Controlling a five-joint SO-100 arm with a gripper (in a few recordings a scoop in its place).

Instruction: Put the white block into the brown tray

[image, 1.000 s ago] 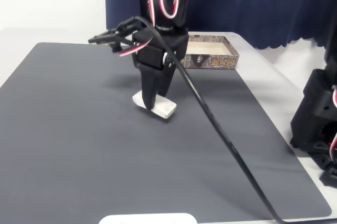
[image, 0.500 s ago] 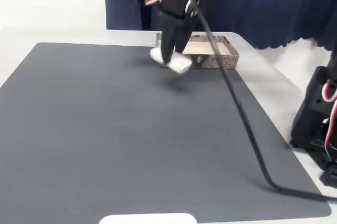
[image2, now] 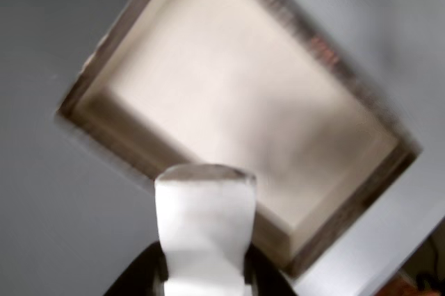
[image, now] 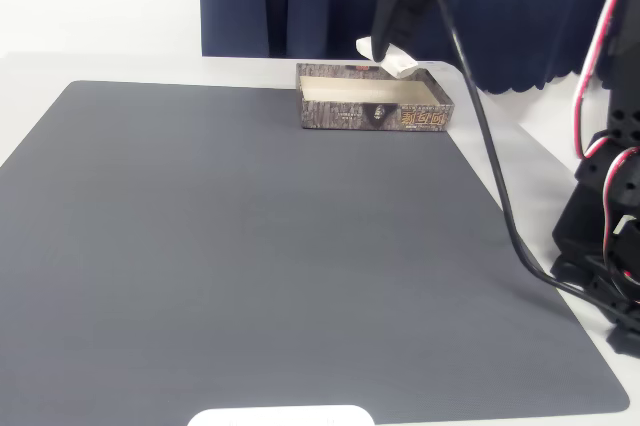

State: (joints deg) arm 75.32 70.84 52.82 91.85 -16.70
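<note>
End effector (image: 385, 46) holds white block (image: 388, 58) above brown tray (image: 372, 117).

A black robot arm's gripper (image: 385, 48) holds a small white block (image: 388, 57) in the air just above the brown tray (image: 374, 112), clamped between its fingers. The tray sits at the far edge of a dark grey mat (image: 250, 256), before a navy curtain (image: 520, 6). A black cable (image: 490, 166) trails down across the mat's right side.
</note>
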